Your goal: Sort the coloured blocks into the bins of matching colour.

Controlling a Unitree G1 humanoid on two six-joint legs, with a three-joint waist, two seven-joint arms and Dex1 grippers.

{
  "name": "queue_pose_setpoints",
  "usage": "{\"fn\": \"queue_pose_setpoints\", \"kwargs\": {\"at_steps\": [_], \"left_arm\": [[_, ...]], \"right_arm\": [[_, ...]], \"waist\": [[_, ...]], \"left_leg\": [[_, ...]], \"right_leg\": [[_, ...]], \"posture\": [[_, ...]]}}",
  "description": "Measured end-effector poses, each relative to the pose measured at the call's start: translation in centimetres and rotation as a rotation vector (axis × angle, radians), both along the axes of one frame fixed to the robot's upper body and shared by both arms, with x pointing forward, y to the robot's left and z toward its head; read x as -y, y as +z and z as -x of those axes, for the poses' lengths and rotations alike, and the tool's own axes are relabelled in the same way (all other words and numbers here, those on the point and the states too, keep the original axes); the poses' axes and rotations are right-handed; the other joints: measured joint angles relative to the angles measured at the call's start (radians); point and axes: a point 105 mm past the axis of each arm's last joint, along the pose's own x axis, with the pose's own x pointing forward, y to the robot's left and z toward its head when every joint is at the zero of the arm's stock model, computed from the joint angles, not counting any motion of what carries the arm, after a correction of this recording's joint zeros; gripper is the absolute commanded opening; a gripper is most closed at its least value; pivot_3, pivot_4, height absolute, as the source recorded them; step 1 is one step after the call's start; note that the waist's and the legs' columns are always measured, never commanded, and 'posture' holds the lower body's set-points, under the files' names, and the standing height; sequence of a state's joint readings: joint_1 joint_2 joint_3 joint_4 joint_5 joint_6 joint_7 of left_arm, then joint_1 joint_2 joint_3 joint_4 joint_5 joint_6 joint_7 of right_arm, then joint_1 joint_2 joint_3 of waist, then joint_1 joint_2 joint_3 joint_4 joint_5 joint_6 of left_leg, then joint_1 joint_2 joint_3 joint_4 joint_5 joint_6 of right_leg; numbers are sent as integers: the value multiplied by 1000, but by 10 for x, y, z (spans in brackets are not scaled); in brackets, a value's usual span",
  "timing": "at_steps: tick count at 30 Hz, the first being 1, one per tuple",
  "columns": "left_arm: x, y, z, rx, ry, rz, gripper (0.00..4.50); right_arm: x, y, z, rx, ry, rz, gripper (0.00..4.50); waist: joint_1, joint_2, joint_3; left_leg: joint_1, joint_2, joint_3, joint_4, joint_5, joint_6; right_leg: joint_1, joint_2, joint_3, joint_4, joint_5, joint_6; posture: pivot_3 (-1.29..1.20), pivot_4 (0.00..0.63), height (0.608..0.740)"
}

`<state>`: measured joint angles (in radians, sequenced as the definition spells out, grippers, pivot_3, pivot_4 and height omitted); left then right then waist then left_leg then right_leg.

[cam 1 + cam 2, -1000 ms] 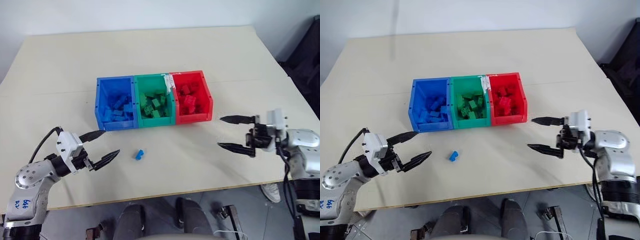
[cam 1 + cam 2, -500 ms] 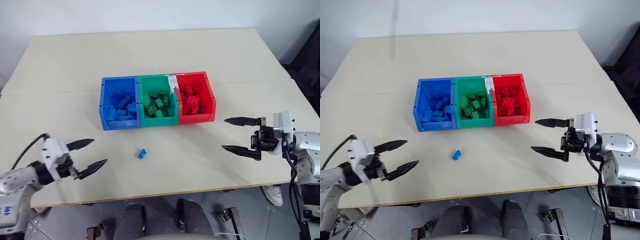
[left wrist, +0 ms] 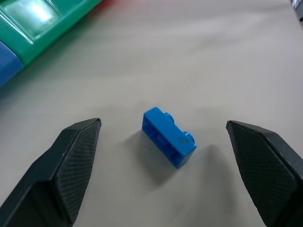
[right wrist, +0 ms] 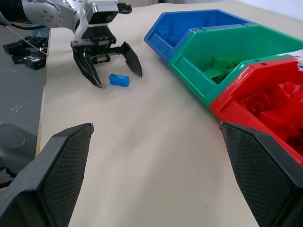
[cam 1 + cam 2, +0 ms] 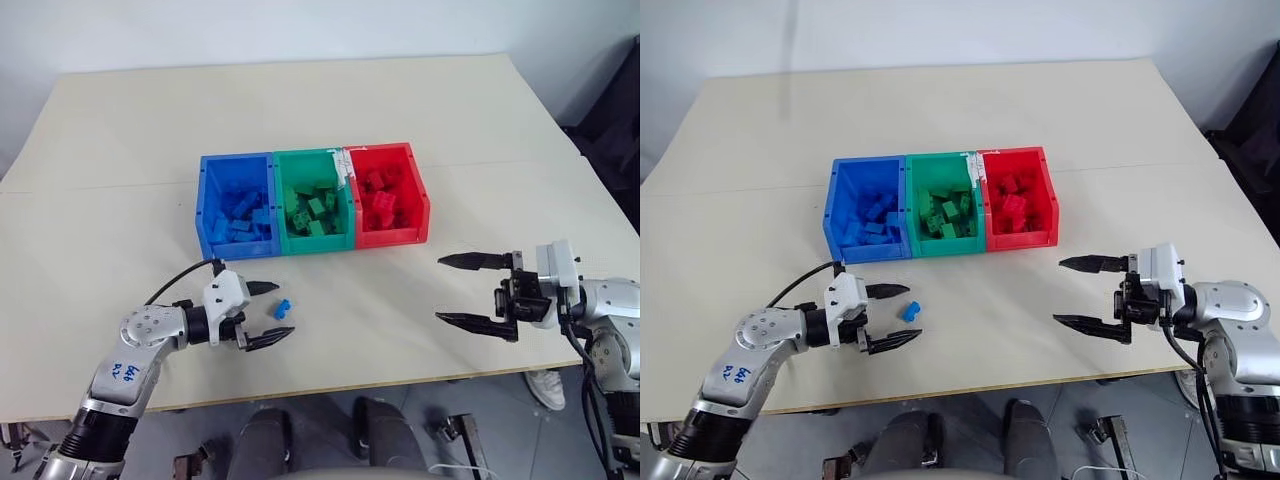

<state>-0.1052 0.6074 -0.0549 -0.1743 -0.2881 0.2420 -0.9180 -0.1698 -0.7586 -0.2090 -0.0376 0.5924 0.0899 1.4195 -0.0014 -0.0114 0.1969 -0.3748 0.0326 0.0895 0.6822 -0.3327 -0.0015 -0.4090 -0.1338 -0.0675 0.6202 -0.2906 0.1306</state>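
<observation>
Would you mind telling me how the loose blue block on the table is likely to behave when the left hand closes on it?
The blue block looks like rigid moulded plastic, so it probably won't deform. It appears small and likely light, so a finger touching first might skid or spin it on the smooth table. It lies askew between the open left hand fingers, so it may twist.

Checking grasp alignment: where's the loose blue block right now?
In the left eye view the blue block lies on the table in front of the blue bin, between the tips of the open left claw, untouched.
</observation>
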Motion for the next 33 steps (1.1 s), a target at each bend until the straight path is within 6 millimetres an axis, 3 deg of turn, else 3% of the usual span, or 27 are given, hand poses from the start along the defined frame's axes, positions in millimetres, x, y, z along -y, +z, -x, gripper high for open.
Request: {"fn": "queue_pose_setpoints", "kwargs": {"at_steps": [2,9,12,15,18,25,28,31,33], "left_arm": [[1,-1,-2,-1,7,3,3915],[7,-3,-6,6,16,28,1730],[8,-3,-6,6,20,39,992],[11,-4,-5,8,21,67,975],[13,9,-9,36,49,176,974],[-17,90,-57,275,235,360,974],[-22,112,-84,307,306,375,974],[-25,113,-106,300,376,336,974],[-27,109,-114,281,409,319,1675]], "right_arm": [[1,1,-1,4,-16,-4,4500],[2,1,-3,10,-38,-9,4500],[1,3,-4,17,-38,-10,4500],[0,4,-5,23,-34,-10,4500],[-1,3,-6,23,-32,-9,4500],[-1,3,-9,37,-47,-18,4500],[-2,2,-9,38,-53,-26,4500],[-3,2,-10,39,-62,-33,4500],[-4,2,-11,40,-68,-42,4500]], "waist": [[0,0,0],[1,0,0],[1,0,0],[2,0,0],[2,0,0],[4,0,0],[8,0,0],[9,0,0],[5,0,0]], "left_leg": [[1,0,0,0,0,0],[2,0,0,0,0,0],[2,0,1,0,0,0],[2,0,0,0,0,0],[2,0,0,0,0,0],[2,-1,1,1,1,0],[2,-1,1,1,1,0],[1,-2,2,1,1,1],[0,-2,2,1,0,1]], "right_leg": [[0,0,1,0,0,0],[0,0,1,0,0,0],[0,0,1,1,0,0],[0,-1,2,1,0,0],[0,-1,2,1,0,0],[1,0,1,1,0,1],[2,0,1,1,2,3],[2,1,1,1,2,4],[2,1,2,0,2,4]], "posture": [[0,150,740],[0,150,740],[0,150,740],[0,150,740],[0,150,740],[0,150,740],[0,150,740],[0,150,740],[0,150,740]]}}
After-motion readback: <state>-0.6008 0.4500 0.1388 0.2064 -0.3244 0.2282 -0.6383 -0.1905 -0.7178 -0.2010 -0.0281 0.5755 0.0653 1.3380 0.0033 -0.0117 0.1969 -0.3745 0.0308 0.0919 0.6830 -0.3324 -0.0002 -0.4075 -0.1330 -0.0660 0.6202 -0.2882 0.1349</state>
